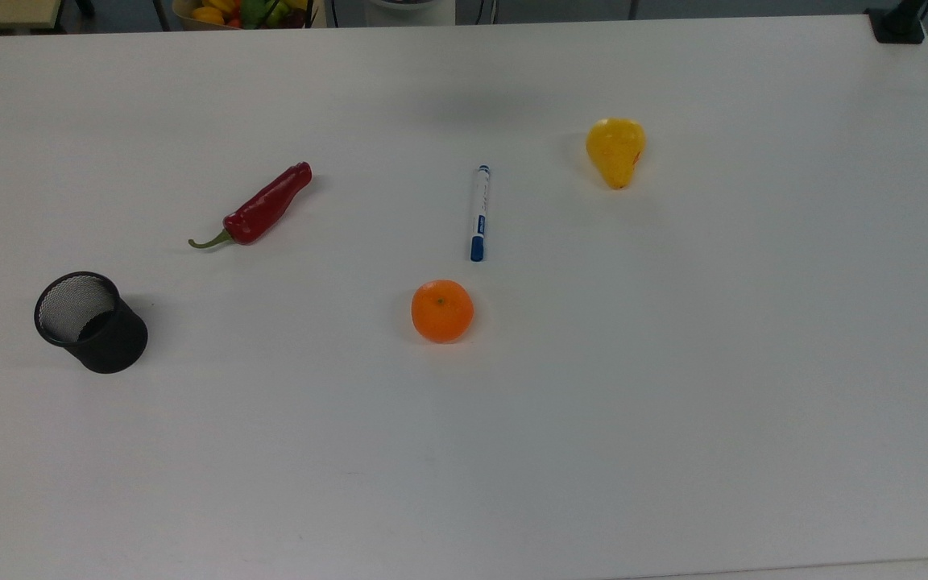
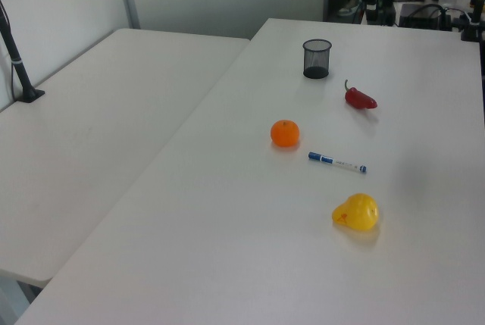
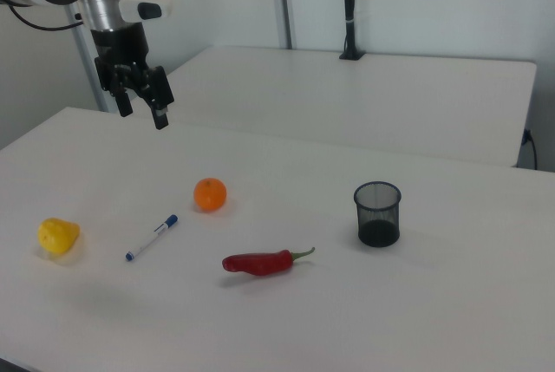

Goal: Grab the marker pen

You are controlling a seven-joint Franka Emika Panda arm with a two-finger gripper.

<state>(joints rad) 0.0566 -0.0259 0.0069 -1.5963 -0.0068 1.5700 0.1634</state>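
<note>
The marker pen [image 1: 478, 213] lies flat near the middle of the white table [image 1: 673, 403], white barrel with its blue cap toward the orange. It also shows in the left view as the marker pen [image 2: 337, 163] and in the right view as the marker pen [image 3: 151, 238]. In the right view my gripper [image 3: 140, 114] hangs open and empty high above the table, well up from the pen and toward the right view's upper left.
A red chilli [image 1: 258, 208] lies to the top view's left of the pen, an orange [image 1: 442, 311] just below it, and a yellow pear [image 1: 615, 150] to its upper right. A black mesh cup [image 1: 91, 322] stands at the far left. A second table [image 2: 91, 135] adjoins.
</note>
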